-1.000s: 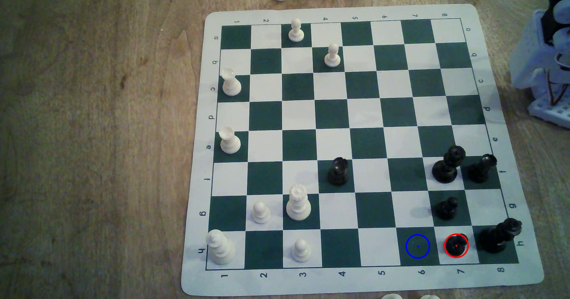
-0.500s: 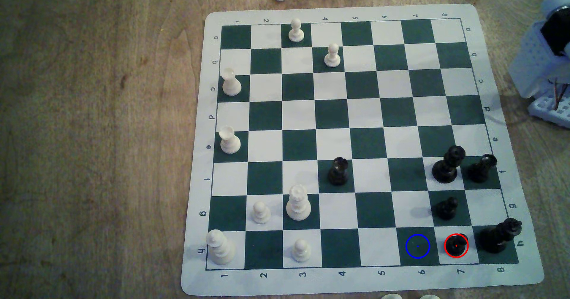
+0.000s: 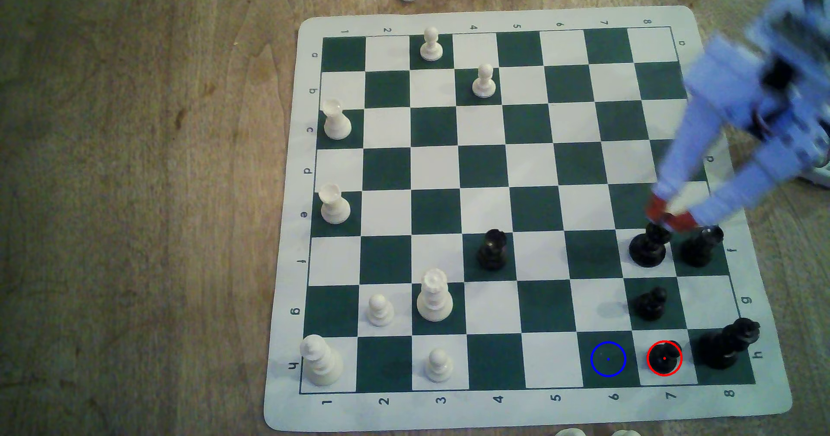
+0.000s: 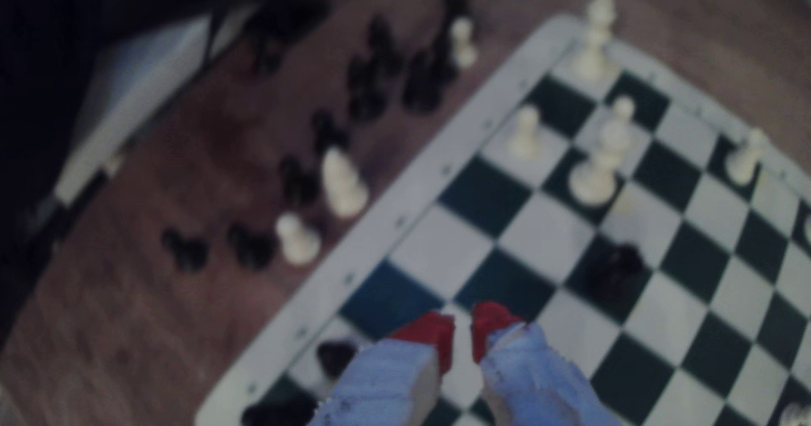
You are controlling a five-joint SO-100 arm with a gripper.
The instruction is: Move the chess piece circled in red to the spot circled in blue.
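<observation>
The chess piece circled in red [image 3: 664, 358], a small black pawn, stands on a white square in the board's near row, towards the exterior view's right. The spot circled in blue [image 3: 608, 358] is the bare dark green square just left of it. My gripper [image 3: 669, 217] hangs blurred above the taller black piece [image 3: 649, 247], a few squares farther back than the pawn. Its red fingertips [image 3: 655, 208] stand a narrow gap apart with nothing between them. The wrist view shows the gripper [image 4: 463, 334] with the same slim gap, and a blurred dark pawn [image 4: 335, 355] beside it near the board's edge.
Black pieces crowd the pawn: another pawn [image 3: 651, 303] one square behind it, a tall piece [image 3: 725, 344] on the corner square to its right, another [image 3: 700, 247] farther back. A black rook [image 3: 492, 249] and white pieces stand elsewhere on the green and white board [image 3: 494, 407]. Spare pieces line the table [image 4: 298, 237].
The arm has swung in from the exterior view's right edge, out over the board. The gripper now hangs above the black pieces. No piece has moved.
</observation>
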